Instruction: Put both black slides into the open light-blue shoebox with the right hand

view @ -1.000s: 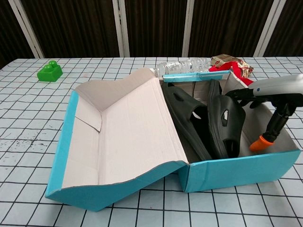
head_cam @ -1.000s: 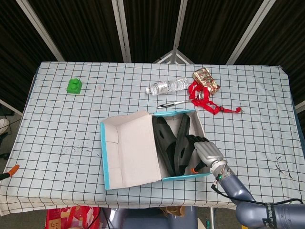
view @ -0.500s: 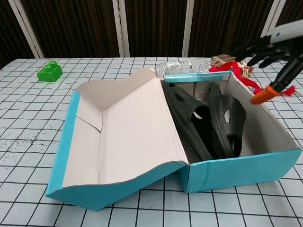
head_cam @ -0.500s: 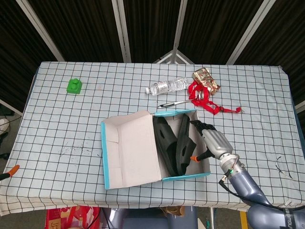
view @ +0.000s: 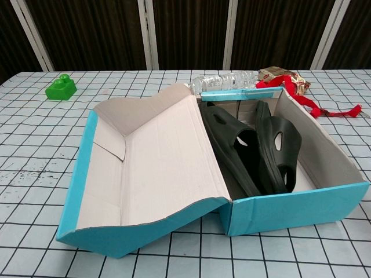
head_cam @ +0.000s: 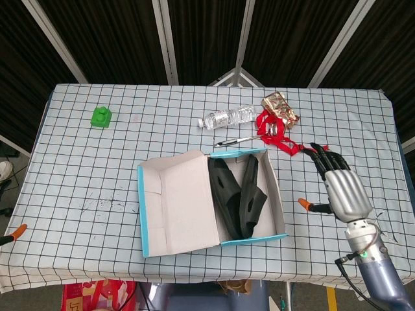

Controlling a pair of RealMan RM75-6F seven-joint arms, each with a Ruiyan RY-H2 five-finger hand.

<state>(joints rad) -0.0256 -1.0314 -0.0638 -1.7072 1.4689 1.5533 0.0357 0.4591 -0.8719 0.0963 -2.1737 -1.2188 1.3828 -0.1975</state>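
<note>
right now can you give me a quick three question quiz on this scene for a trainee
1. True or false: both black slides lie inside the light-blue shoebox.
2. The right hand is: A) gripping a slide, B) open, to the right of the box, holding nothing, C) pressing the lid.
3. Fill in: the small object at the far left of the table is a green ____.

Key:
1. True, they stand on edge side by side in the box.
2. B.
3. Toy block.
</note>
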